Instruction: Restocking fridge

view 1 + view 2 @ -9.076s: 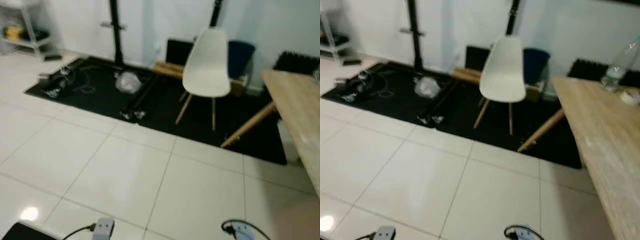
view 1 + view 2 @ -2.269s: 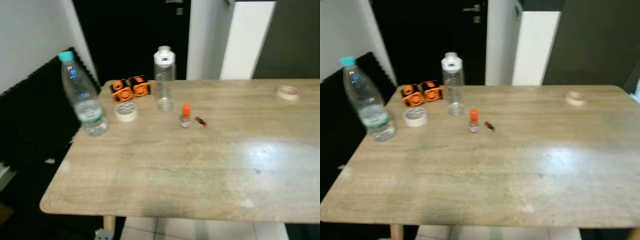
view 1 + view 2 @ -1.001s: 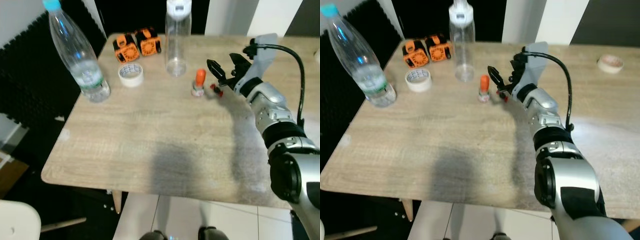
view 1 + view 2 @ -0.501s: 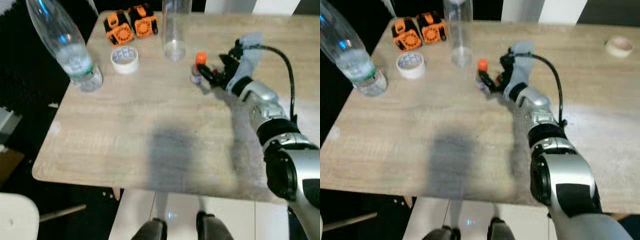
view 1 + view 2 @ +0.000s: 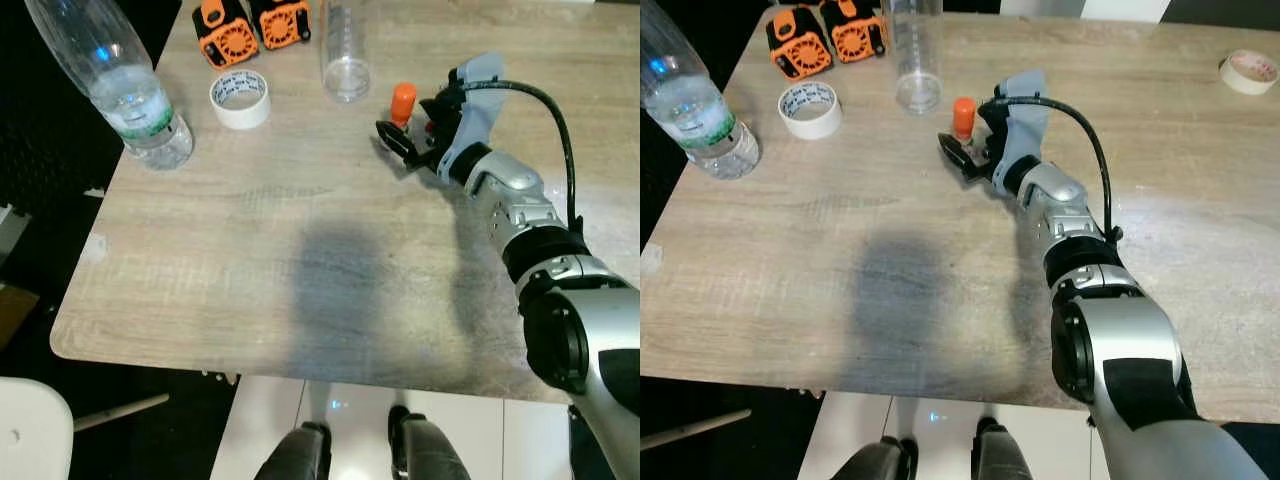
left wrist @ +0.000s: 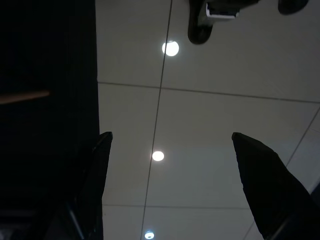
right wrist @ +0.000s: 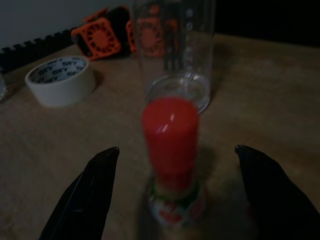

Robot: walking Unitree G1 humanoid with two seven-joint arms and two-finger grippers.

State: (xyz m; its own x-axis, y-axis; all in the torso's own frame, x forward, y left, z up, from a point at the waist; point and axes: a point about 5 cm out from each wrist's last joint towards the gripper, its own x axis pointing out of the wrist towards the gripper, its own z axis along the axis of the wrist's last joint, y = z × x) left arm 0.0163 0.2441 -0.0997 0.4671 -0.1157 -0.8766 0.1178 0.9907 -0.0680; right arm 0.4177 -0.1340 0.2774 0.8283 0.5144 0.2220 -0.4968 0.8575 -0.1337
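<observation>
On the wooden table (image 5: 300,250), far left: large water bottle (image 5: 115,85), upright. Right of it: tape roll (image 5: 240,98), two orange devices (image 5: 255,22), clear bottle (image 5: 346,55). Near that: small orange-capped bottle (image 5: 402,100), upright, framed by spread fingers of right gripper (image 7: 175,195), not touching. Left gripper (image 6: 172,185), fingers spread, over tiled floor (image 6: 210,110).

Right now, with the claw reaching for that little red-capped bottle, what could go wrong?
The small red-capped bottle is narrow and stands upright between the open fingers of the right claw; an off-centre close could tip it over. The tall clear bottle stands just behind it, so a push forward might knock that too. A small red thing lies by the claw and could be swept along.
</observation>
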